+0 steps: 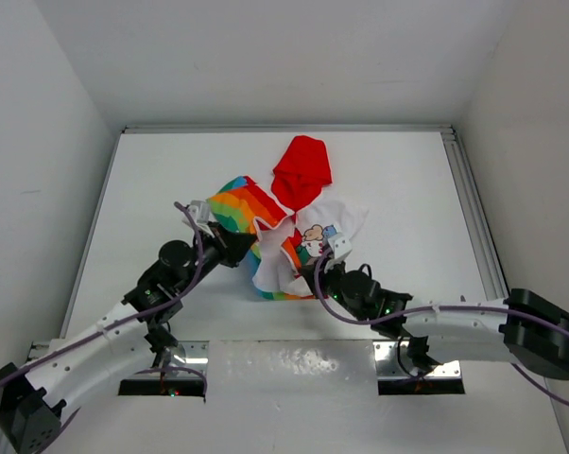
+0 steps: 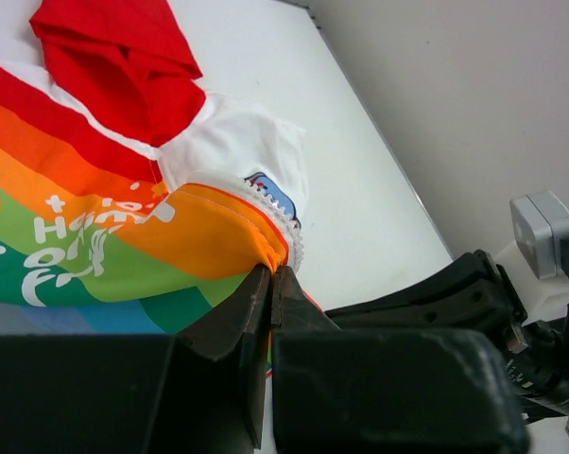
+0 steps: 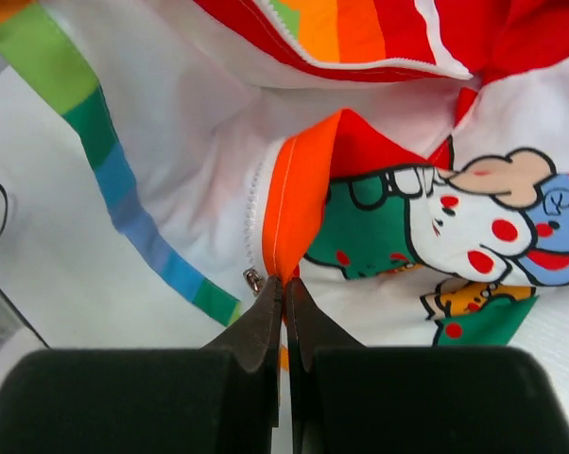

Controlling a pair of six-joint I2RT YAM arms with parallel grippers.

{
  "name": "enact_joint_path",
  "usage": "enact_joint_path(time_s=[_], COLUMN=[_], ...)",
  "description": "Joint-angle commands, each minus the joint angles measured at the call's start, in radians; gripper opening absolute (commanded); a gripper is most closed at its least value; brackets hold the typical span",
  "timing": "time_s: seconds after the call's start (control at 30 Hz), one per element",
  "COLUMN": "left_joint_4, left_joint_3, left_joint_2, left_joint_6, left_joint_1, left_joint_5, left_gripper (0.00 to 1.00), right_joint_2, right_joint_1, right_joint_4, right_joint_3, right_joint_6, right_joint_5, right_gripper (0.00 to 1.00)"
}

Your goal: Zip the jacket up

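The jacket [image 1: 275,213] lies open and crumpled mid-table, red hood [image 1: 301,170] at the far side, rainbow stripes at left, white lining and cartoon print at right. My left gripper [image 1: 243,248] is shut on an orange fold of the jacket's zipper edge [image 2: 270,248], by the white zipper teeth. My right gripper [image 1: 315,263] is shut on the orange front edge [image 3: 294,227] just below the cartoon print [image 3: 455,213]. The small metal zipper slider [image 3: 253,280] sits just left of the right fingertips.
A metal rail [image 1: 474,208] runs along the table's right side, and white walls enclose the table. The right arm [image 2: 474,303] shows close by in the left wrist view. A rainbow hem strip [image 3: 114,180] trails across the white lining.
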Motion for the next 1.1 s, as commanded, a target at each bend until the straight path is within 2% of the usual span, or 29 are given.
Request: enact_joint_path(time_s=[0.0,0.17,0.47,0.7,1.07], left_joint_4=[0.103,0.161,0.215,0.257,0.294], left_joint_3=[0.003,-0.001,-0.002,-0.011,-0.015], left_joint_2=[0.028,0.075,0.088,0.078,0.081], left_joint_6=[-0.010,-0.031,-0.085,-0.082,-0.082], left_joint_1=[-0.003,-0.003,-0.004,-0.003,-0.003], left_joint_5=[0.014,0.077,0.153,0.202,0.227], left_gripper=[0.00,0.00,0.00,0.00,0.00], right_joint_2=[-0.048,-0.062,-0.026,0.002,0.002], right_joint_1=[-0.004,-0.003,-0.003,-0.003,-0.003], right_joint_4=[0.256,0.447,0.590,0.514,0.474], right_joint_3=[-0.034,-0.076,-0.070,0.004,0.027], right_joint_6=[0.002,-0.024,-0.011,0.037,0.088], right_joint_5=[0.008,0.008,0.012,-0.028,-0.027], right_gripper=[0.00,0.00,0.00,0.00,0.00])
